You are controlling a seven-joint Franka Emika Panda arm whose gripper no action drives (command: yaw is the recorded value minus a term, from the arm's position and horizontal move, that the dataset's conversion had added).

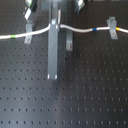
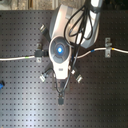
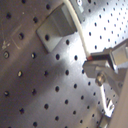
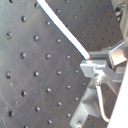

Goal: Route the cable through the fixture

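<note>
Between the gripper [image 4: 90, 61] fingers sits the cable [image 1: 82, 31], pinched tight. It runs across the breadboard [image 1: 90, 90], just beside the fixture [image 1: 69, 43], reaching the slanted clip [image 1: 112, 24] toward the first exterior view's right.

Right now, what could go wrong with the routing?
1. The tool pinches the cable at its very tips, so a pull could slip it free.
2. In the first wrist view the cable runs along the near clip's edge. Whether it is seated cannot be told, and it may ride past.
3. Tension may tug the cable at the far clip on the first exterior view's right.
</note>
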